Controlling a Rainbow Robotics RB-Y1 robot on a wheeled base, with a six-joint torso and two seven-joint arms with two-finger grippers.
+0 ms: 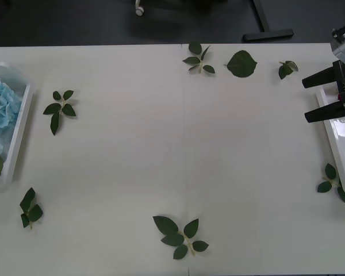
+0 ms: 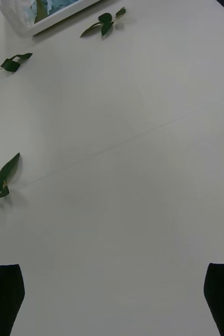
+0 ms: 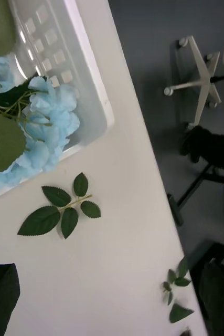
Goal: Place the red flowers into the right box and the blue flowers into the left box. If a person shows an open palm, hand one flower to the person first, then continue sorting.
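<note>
Now | right tool [image 1: 321, 95] wide, empty, over right box [image 1: 337, 144] | blue flowers [image 1: 1, 106] in left box [image 1: 18, 135] | left tool [image 3: 112, 302] wide

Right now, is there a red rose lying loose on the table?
No, the table carries loose leaf sprigs, while blue flowers sit in the left box.

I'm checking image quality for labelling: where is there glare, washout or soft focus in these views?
Front view: the right box is blown out near the right gripper, its rim hard to trace. Left wrist view: the left box floor glares; blue flowers stay crisp. Right wrist view: even light, the table looks flat and soft.
</note>
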